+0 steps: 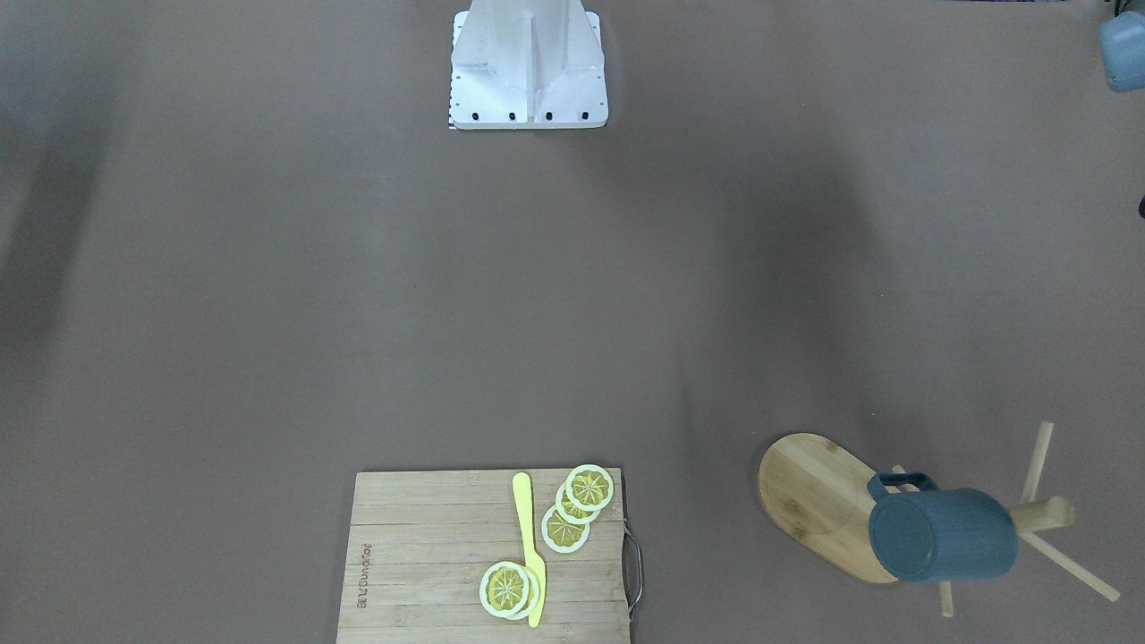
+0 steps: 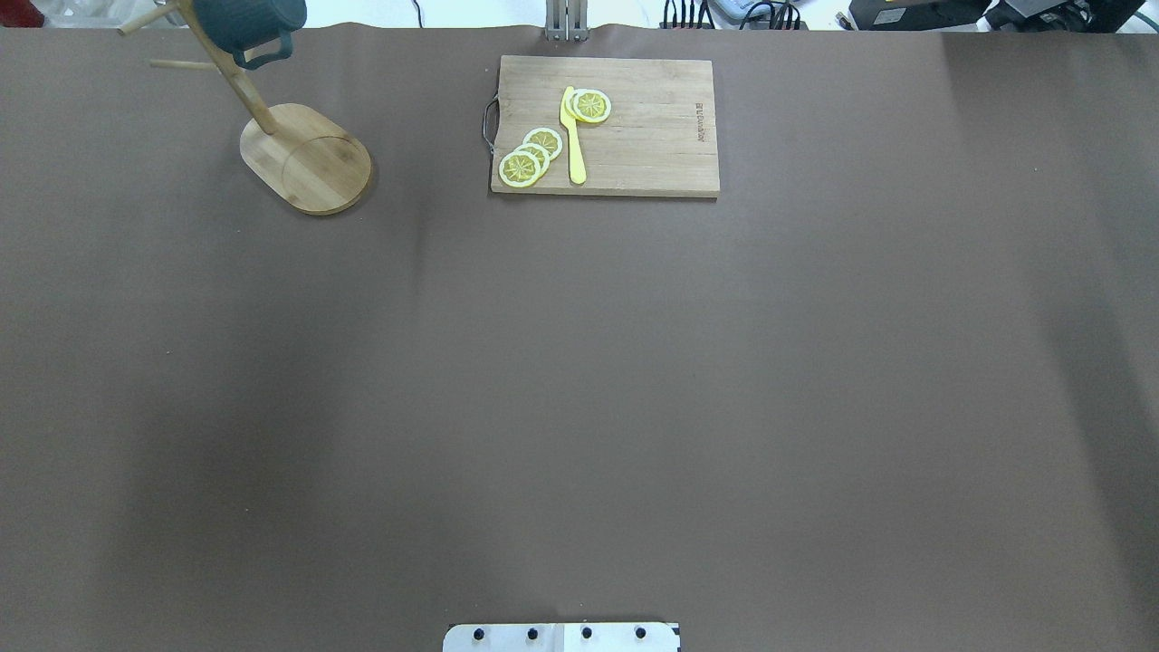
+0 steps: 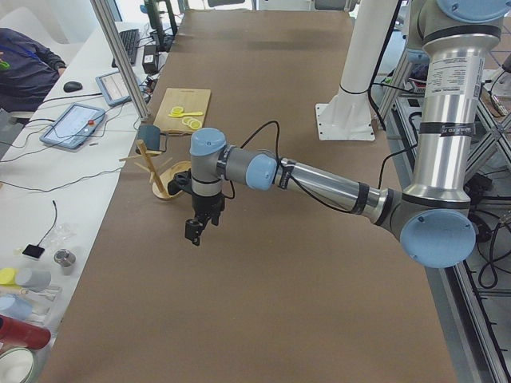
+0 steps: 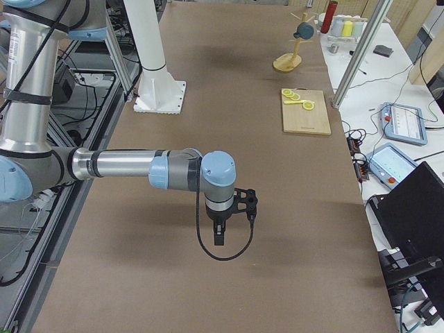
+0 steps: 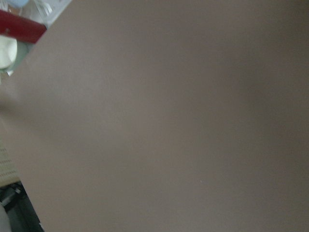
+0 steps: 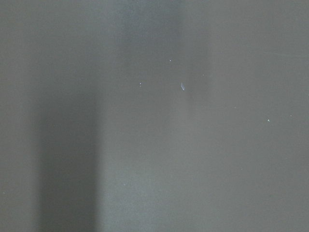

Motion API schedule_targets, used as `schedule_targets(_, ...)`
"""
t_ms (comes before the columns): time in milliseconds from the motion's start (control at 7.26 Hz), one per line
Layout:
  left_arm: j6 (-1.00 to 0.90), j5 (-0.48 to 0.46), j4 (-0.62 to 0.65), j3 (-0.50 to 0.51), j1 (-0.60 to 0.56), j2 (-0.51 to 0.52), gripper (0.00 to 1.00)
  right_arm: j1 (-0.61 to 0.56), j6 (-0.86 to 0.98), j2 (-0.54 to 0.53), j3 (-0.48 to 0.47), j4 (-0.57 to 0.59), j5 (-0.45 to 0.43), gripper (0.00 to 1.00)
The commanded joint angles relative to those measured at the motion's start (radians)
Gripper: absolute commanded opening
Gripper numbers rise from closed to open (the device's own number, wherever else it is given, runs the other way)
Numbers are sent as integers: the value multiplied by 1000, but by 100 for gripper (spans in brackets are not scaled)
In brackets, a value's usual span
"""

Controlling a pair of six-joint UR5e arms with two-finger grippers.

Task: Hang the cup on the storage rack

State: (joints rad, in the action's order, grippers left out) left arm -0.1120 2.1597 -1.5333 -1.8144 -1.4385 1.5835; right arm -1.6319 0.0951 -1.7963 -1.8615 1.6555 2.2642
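Note:
The dark slate-blue cup [image 1: 944,535] hangs by its handle on a peg of the bamboo storage rack [image 1: 814,492], at the table's far left corner. It also shows in the overhead view, cup [image 2: 249,23] on rack [image 2: 308,158], and in both side views [image 3: 148,134] [image 4: 304,30]. My left gripper [image 3: 192,238] hovers over bare table a little short of the rack [image 3: 160,171]; it is open. My right gripper [image 4: 218,241] hangs over bare table far from the rack [image 4: 288,62]; I cannot tell its state. Both wrist views show mostly brown table.
A wooden cutting board [image 2: 652,136] with lemon slices [image 2: 530,156] and a yellow knife [image 2: 573,136] lies at the far middle of the table. The robot's white base [image 1: 528,72] stands at the near edge. Bottles and cans [image 3: 24,319] sit beyond the left end.

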Motion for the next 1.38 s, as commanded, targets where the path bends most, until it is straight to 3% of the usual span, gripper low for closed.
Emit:
schedule_targets(0, 52, 188, 1, 12, -98, -65, 99, 0, 0, 0, 2, 1, 0, 100)
schedule_targets(964, 54, 192, 5, -40, -120, -161, 99, 0, -5, 6, 4, 1, 5, 100)
schedule_targets(1240, 52, 190, 4, -40, -122, -169, 99, 1, -99, 12, 1, 0, 11, 100)
